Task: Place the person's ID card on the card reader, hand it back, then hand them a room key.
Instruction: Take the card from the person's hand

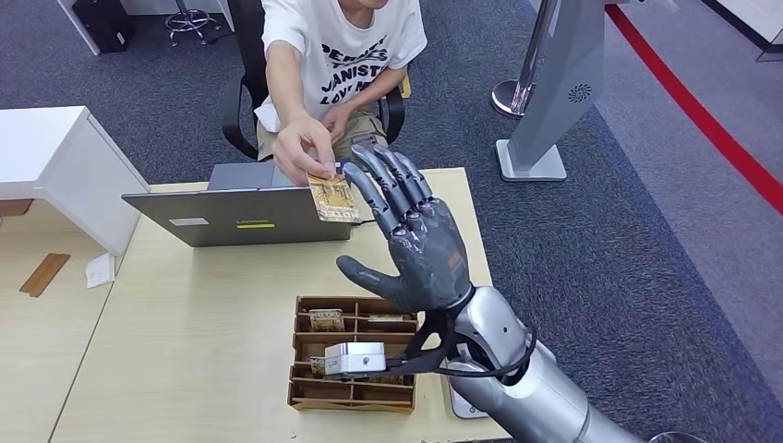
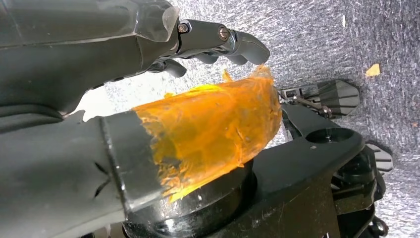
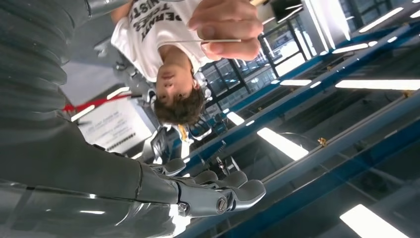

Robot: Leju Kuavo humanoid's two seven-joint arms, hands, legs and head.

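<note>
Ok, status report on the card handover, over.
Right hand open, raised toward the card. Card pinched in the person's hand, not touching the right hand. Left hand hanging, holding nothing. Nothing in the way.

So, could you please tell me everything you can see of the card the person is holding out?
The card is a thin, flat rectangle with a yellowish-gold printed face, pinched at its upper edge by the person's hand. It hangs roughly upright above the open laptop, beside the fingertips of the right hand, which is raised with fingers spread; whether they touch is unclear.
</note>
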